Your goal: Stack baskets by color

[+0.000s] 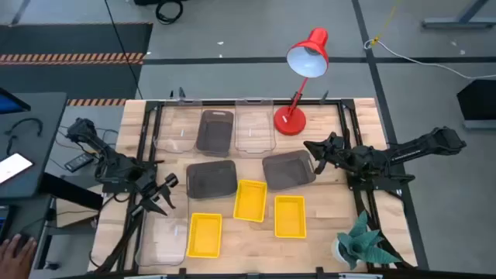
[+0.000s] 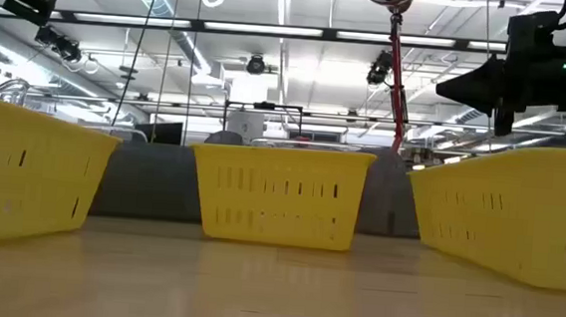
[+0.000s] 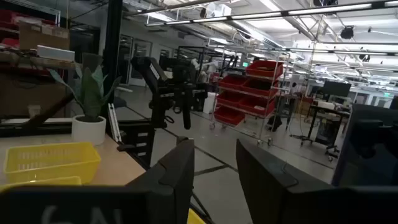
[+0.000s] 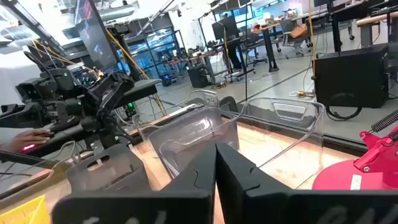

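A: Baskets, shallow rectangular plastic trays, high view first. Three yellow baskets (image 1: 250, 200) sit lower centre, three dark grey baskets (image 1: 211, 178) mid-frame, and clear baskets (image 1: 253, 128) lie at upper centre and lower left. Nothing is stacked yet.

B: Grippers?

A: The left gripper (image 1: 160, 194) hangs at left of centre with fingers apart and nothing between them. The right gripper (image 1: 318, 152) is right of centre, just beside the right-hand grey tray; fingers cannot be told from above.

B: Low view?

A: Three yellow trays span the frame: left, centre (image 2: 280, 194) and right. A dark gripper (image 2: 503, 84) hangs at upper right, above them.

B: Left wrist?

A: Its own fingers (image 3: 180, 168) stand apart, empty. A yellow tray (image 3: 50, 160) is at lower left.

B: Right wrist?

A: Its fingers (image 4: 239, 171) are pressed together, holding nothing. A clear tray (image 4: 193, 134) lies ahead, and the red desk lamp (image 4: 367, 165) base is at lower right.

B: Key relation?

A: Judgement: the lower-left yellow tray lies just right of the left gripper, long axis running up-down in the frame, so the left arm is nearer.
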`<state>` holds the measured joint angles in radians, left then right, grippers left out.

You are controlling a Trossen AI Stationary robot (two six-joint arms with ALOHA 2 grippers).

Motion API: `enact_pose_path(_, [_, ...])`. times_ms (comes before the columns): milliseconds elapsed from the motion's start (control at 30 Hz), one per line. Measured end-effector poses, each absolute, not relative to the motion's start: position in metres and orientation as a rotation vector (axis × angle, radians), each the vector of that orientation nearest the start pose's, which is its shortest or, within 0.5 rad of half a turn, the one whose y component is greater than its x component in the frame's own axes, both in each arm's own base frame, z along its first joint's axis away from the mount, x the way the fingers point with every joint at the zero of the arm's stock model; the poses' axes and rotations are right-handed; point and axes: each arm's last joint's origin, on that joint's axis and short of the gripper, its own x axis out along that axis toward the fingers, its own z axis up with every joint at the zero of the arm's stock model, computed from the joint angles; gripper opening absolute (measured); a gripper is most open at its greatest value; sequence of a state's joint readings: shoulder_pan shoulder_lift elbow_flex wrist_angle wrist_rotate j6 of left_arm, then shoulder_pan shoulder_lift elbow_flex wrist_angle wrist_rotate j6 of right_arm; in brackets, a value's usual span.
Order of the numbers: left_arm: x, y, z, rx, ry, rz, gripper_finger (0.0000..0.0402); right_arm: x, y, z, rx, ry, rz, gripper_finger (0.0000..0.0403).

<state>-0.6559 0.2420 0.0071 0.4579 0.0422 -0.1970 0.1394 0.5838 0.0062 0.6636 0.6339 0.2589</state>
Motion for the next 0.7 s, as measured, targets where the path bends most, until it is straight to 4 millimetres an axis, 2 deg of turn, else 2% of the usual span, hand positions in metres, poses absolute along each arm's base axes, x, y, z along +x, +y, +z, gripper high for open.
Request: enact_pose_path(700, [0.0866, -0.0682, 0.1895, -0.257, -0.148, -0.715, 0.0126, 0.1296, 0.0009, 0.1733, 0.286, -0.144, -0.481, 0.0013])
